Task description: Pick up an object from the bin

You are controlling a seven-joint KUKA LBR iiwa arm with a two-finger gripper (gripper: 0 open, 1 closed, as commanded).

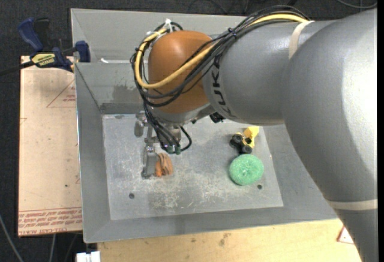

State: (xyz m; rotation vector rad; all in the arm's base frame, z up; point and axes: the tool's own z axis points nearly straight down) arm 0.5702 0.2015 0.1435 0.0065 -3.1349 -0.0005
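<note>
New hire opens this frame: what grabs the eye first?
The big grey arm with its orange wrist cover reaches in from the right. Its gripper is down at the floor of the bin, left of centre, close beside a small orange-brown piece. Next comes the round green thing on the floor's right side, with a small yellow-and-black item just behind it.

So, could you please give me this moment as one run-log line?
phase: claw low at bin floor | nearest: small orange-brown piece beside it | others: green ball, yellow-black toy lying apart
</note>
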